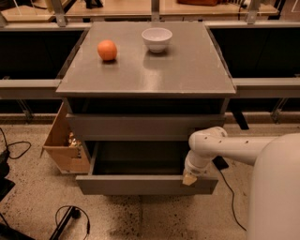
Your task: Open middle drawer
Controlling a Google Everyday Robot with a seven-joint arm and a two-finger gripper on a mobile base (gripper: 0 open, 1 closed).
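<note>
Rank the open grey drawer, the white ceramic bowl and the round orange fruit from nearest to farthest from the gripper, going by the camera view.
1. The open grey drawer: the gripper sits at the right end of its front panel.
2. The white bowl: up on the grey cabinet top, near the back centre.
3. The orange fruit: on the same top, further to the left.

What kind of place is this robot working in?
Probably a lab or workshop: loose cables on speckled floor, a cardboard box, workbenches behind. The gripper sits at the open middle drawer.
</note>
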